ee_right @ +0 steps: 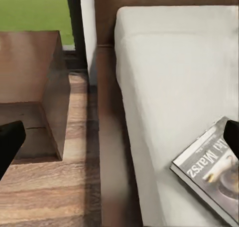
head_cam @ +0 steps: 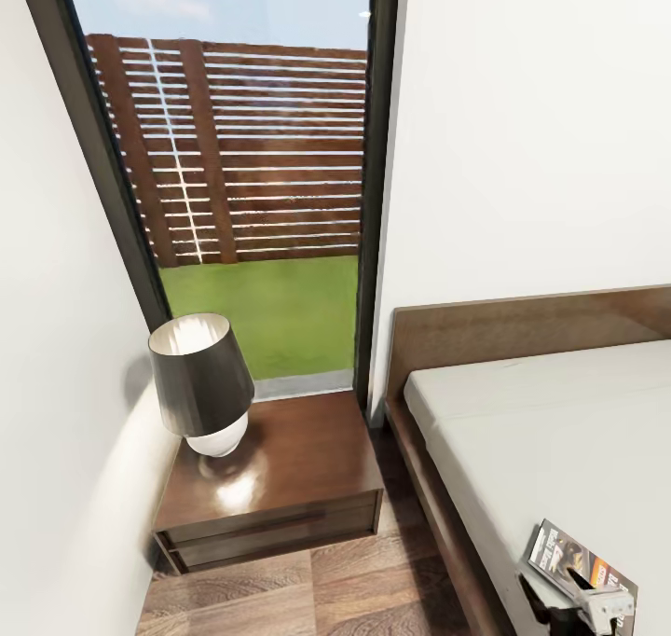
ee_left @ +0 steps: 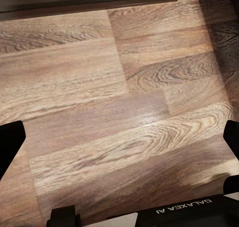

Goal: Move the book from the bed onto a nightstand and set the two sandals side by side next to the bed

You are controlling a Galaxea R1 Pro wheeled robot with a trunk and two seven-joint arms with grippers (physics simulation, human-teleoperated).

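We see the bed (head_cam: 559, 431) with its bare grey mattress and dark wood frame. The book (head_cam: 570, 557) lies flat on the mattress, close to the bed's edge and far from the headboard (head_cam: 522, 328). In the head view our right gripper (head_cam: 582, 601) sits right at the book, partly over its near end. In the right wrist view the book (ee_right: 211, 169) lies between the fingers but off toward one black fingertip (ee_right: 231, 137), and that fingertip is in front of a bit of the cover. The two fingertips are far apart, so this gripper is wide open and has nothing in it.

The nightstand (head_cam: 280, 487) stands beside the bed, near the headboard, with a strip of wood floor (head_cam: 391, 589) between them. A lamp (head_cam: 200, 380) with a dark shade stands on it. Behind the nightstand is a tall window (head_cam: 252, 198) showing grass and a fence.

Our left gripper (ee_left: 119, 152) points down at the wood floor (ee_left: 99, 87). Its fingertips are wide apart too, and it holds nothing.
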